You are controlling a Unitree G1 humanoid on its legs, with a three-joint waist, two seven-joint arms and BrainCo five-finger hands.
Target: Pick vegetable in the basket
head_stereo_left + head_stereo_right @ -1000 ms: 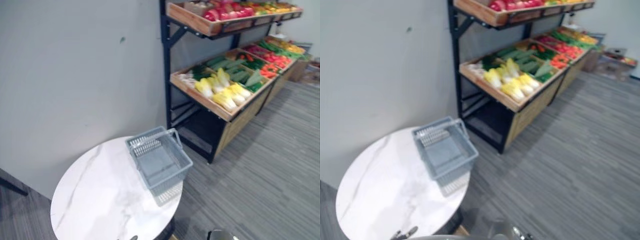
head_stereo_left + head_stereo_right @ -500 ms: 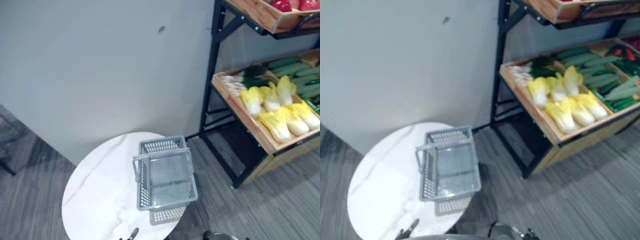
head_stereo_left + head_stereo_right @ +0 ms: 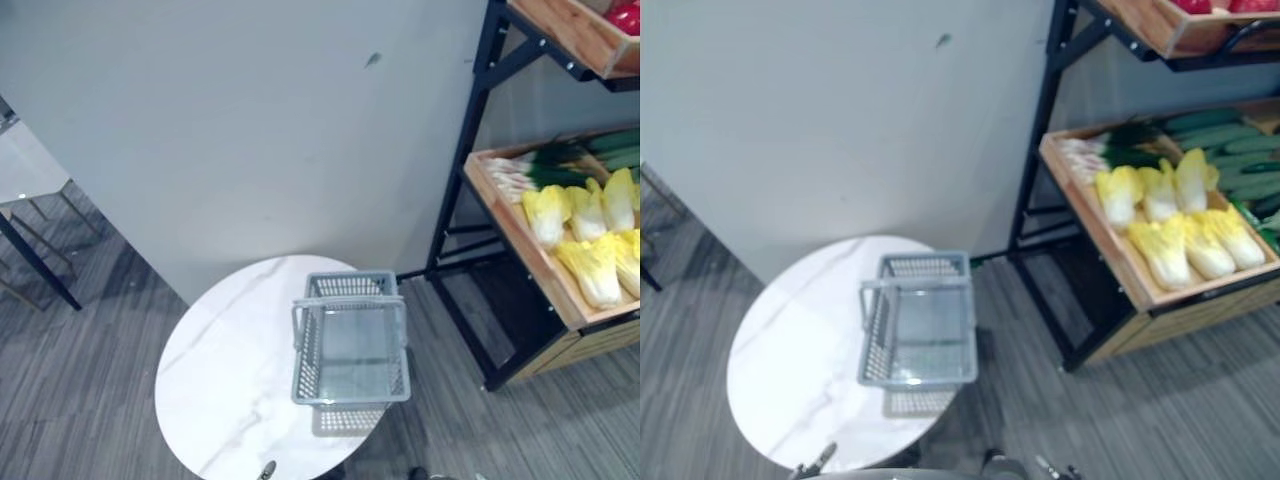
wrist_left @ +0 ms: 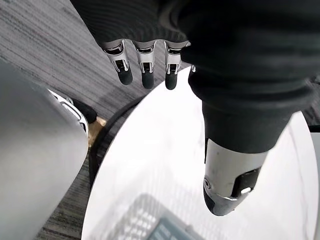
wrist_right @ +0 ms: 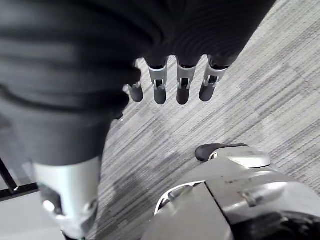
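Note:
An empty grey plastic basket [image 3: 351, 339] stands on the right part of a round white marble table [image 3: 235, 375], its handle raised across it. The vegetables lie apart from it on a wooden shelf to the right: yellow-white cabbages [image 3: 1170, 220], green onions [image 3: 1110, 150] and cucumbers [image 3: 1230, 150]. My left hand [image 4: 145, 62] hangs low over the near edge of the table [image 4: 165, 145], fingers relaxed and holding nothing. My right hand [image 5: 182, 82] hangs over the grey floor, open and holding nothing too.
A black metal rack [image 3: 478, 150] carries the wooden crates, with red produce [image 3: 1220, 5] on its upper shelf. A grey wall [image 3: 250, 120] runs behind the table. Another table with dark legs [image 3: 25, 190] stands at the far left. Striped grey carpet [image 3: 1090, 420] lies between table and rack.
The whole picture has swung: the camera turned left, so the rack slid toward the right edge and the basket and table came to the middle. Basket and table themselves stay put.

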